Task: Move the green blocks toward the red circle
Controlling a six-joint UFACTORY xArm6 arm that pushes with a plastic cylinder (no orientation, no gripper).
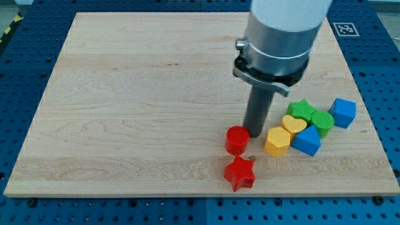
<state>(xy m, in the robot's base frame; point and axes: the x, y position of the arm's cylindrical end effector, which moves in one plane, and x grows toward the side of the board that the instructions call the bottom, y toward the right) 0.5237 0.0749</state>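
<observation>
Red circle sits at the board's lower centre-right; red star lies just below it. My tip stands at its right edge; no jaws exist. Further right: green star touching green circle. Neither shows a long axis.

Wooden board under me carries red circle, red star, yellow hexagon, yellow heart, blue blocks, green blocks.
</observation>
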